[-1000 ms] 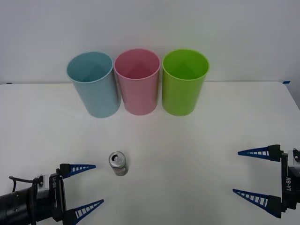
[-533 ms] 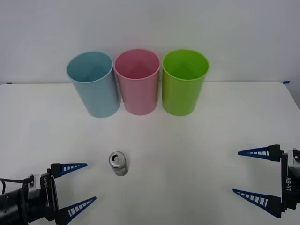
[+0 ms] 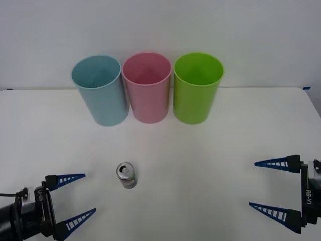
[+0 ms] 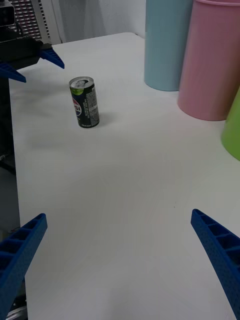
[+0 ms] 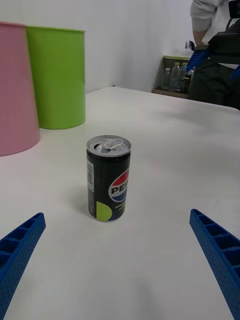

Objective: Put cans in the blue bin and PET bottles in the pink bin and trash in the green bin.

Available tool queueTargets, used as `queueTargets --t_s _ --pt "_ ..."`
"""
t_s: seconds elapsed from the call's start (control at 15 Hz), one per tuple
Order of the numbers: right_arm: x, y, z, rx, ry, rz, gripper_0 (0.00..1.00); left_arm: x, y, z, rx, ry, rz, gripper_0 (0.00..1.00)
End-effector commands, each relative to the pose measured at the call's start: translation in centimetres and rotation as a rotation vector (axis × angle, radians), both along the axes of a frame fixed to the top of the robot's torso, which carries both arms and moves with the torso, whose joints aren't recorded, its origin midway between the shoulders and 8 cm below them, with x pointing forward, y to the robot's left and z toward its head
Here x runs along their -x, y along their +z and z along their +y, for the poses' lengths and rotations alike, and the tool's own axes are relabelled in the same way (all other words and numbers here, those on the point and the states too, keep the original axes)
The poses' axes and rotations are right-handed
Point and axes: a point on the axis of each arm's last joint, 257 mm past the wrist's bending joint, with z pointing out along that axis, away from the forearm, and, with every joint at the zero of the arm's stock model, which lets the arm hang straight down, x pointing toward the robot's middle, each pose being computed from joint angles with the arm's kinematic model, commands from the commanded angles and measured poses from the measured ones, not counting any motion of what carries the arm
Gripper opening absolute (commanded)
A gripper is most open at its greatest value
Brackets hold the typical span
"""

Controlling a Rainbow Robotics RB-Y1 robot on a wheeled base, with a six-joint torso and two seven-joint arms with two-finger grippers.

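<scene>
The left hand (image 3: 74, 197), fingers spread, has backed toward nine o'clock from the upright can (image 3: 126, 175), leaving it ungrasped; the right hand (image 3: 266, 185) idles open.

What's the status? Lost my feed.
Left gripper open beside the small dark aluminium can, upright, untouched. Right gripper open, parked. Nothing in the way.

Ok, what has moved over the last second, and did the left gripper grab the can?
The left gripper drew outward, away from the can, open and empty. The can stands untouched, the right gripper holds open at the right, and the blue bin, pink bin and green bin stayed put.
</scene>
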Motion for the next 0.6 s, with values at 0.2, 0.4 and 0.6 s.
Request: queueTargets --t_s 0.2,0.4,0.6 --pt "0.00 0.00 0.00 0.000 0.000 0.000 1.00 -0.13 -0.01 0.11 -0.003 0.004 0.000 1.00" --pt "0.00 0.00 0.00 0.000 0.000 0.000 1.00 -0.07 -0.28 0.02 -0.010 0.002 0.003 1.00" --pt "0.00 0.00 0.00 0.000 0.000 0.000 1.00 -0.15 -0.47 -0.25 -0.015 -0.002 0.006 1.00"
